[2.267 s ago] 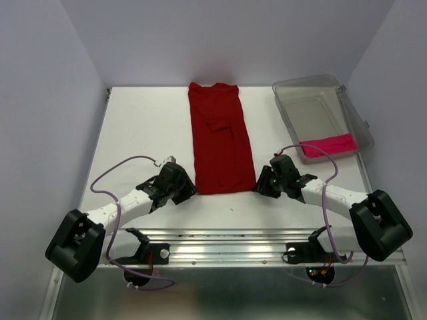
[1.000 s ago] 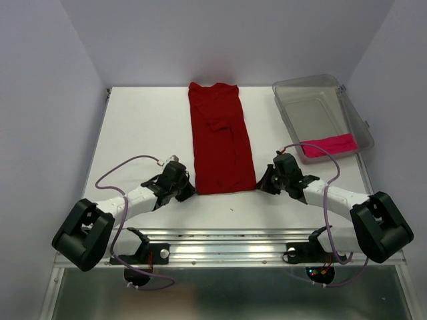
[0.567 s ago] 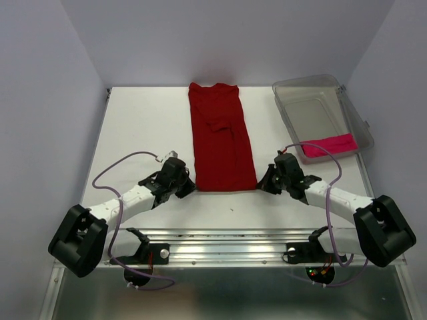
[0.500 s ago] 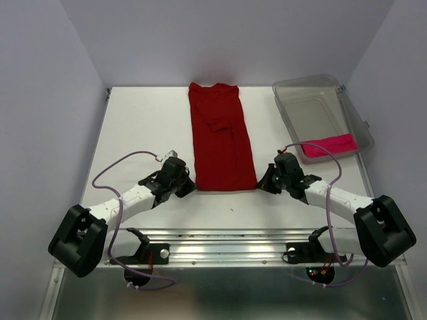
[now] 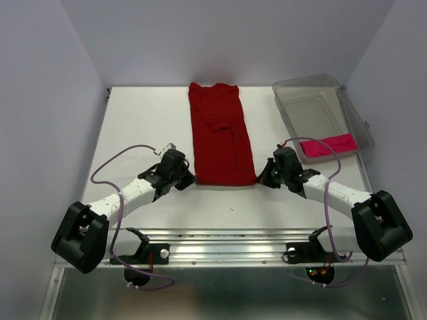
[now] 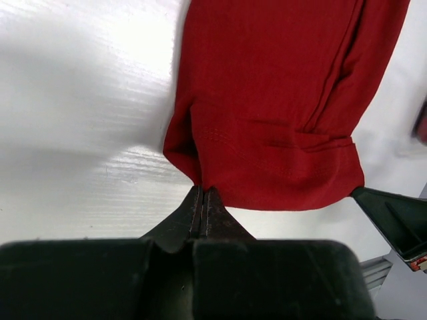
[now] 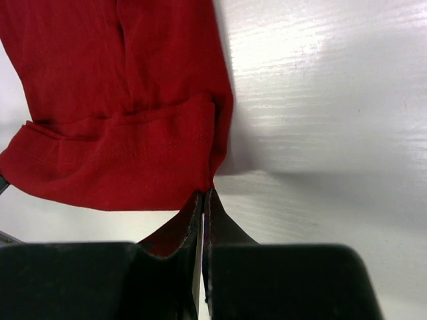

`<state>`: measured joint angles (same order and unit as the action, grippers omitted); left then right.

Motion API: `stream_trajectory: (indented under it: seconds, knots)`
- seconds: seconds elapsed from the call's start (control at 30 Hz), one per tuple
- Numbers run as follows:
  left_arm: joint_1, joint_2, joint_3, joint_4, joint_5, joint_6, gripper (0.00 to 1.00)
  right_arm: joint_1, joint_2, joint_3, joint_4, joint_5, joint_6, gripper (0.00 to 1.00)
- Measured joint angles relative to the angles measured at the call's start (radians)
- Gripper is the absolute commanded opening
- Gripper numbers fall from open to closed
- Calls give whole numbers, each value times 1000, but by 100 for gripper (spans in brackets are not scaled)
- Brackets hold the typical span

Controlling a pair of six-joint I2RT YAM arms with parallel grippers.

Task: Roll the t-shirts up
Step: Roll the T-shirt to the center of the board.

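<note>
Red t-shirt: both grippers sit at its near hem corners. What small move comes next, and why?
Probably open both grippers and let go of the corners. The left gripper and right gripper are each shut on a near corner of the red t-shirt, which otherwise lies flat and unrolled.
</note>
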<state>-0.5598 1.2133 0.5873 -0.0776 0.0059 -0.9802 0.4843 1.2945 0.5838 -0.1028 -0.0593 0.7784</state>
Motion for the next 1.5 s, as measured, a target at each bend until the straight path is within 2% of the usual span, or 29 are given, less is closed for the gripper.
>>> stream_trajectory:
  seconds: [0.47,0.97,1.07,1.17,1.2,1.23,1.27,1.33,1.4,1.5]
  knots:
    - [63,116,115,-19,7,50,0,-32,92,114,-3,-1,-27,1]
    - [121,296,280,-43,43,133,0,-82,268,289,-6,-13,-69,1]
    - [123,335,301,-44,44,143,0,-92,306,317,-8,-19,-75,5]
    - [123,372,320,-48,45,151,1,-97,337,336,-10,-25,-77,20]
    - [123,382,326,-52,45,153,11,-98,342,339,-11,-26,-81,26]
    - [123,388,330,-55,45,154,17,-98,344,341,-11,-27,-84,28]
    - [124,394,332,-55,45,158,28,-99,346,344,-13,-27,-86,36]
    - [126,404,338,-61,47,164,37,-102,346,353,-20,-27,-88,46]
    - [128,405,341,-66,45,163,43,-105,346,366,-30,-27,-94,50]
    - [130,404,351,-74,39,165,44,-106,342,379,-35,-27,-110,50]
